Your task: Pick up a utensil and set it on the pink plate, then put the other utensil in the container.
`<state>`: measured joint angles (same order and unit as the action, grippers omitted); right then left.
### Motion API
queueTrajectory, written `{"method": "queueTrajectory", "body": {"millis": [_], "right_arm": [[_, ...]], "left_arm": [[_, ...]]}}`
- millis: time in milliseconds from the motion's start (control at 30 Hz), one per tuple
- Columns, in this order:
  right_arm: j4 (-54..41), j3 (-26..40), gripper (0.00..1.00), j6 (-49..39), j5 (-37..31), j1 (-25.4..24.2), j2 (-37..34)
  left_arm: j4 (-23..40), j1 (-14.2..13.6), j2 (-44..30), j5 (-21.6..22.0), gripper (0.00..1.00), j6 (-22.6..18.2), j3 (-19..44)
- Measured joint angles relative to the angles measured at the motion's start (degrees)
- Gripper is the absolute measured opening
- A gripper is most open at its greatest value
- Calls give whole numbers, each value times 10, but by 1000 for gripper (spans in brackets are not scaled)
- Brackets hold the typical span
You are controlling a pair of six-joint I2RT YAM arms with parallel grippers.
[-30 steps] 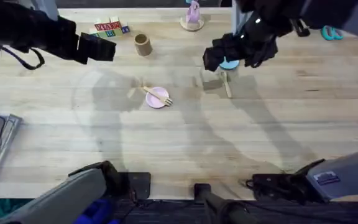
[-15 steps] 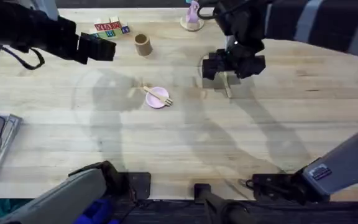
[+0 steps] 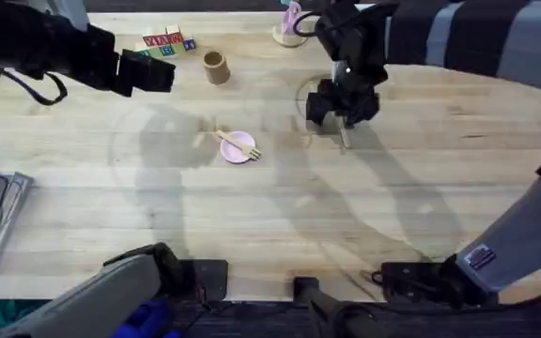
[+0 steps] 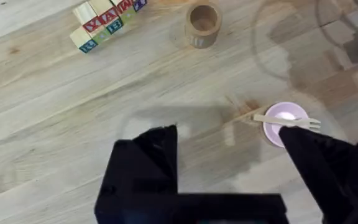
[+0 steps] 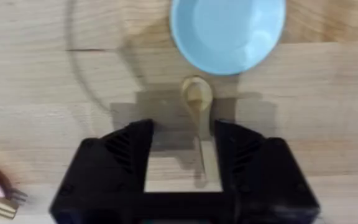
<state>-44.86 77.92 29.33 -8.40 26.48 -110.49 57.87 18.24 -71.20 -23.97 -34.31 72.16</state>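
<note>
Fork (image 3: 238, 144) rests across pink plate (image 3: 238, 148); right gripper (image 5: 182, 163) has descended within the last second, fingers apart astride the spoon (image 5: 199, 106) handle on the table, ready to grasp.

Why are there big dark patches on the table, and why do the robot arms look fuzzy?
Overhead view: the grey patches on the table are soft shadows of the arms above it; the arms nearest the camera look large and blurred. Right wrist view: the right hand casts a shadow over the spoon. Left wrist view: the left hand is dark and blurry.
</note>
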Motion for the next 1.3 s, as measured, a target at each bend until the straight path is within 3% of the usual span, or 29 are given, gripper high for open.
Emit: {"method": "queueTrajectory", "body": {"millis": [167,300,333,367,800,933,1133,1300], "right_arm": [[0,2,341,3,5,4,-1],[-2,2,232,3,2,4,-2],[-3,2,67,3,-4,4,-2],[-2,3,47,3,-6,4,-1],[-9,5,32,3,-8,4,-2],[-68,21,31,2,-8,3,-10],[-143,56,32,-5,-7,3,-33],[-175,108,33,-35,-5,3,-49]], "left_arm": [[0,0,0,2,993,0,0],[0,0,0,7,992,0,0],[0,0,0,9,993,0,0],[0,0,0,10,993,0,0],[-9,0,0,11,993,0,0],[-29,0,0,28,991,-7,0],[-53,6,-5,29,990,-52,0],[-56,42,-51,1,991,-104,2]]}}
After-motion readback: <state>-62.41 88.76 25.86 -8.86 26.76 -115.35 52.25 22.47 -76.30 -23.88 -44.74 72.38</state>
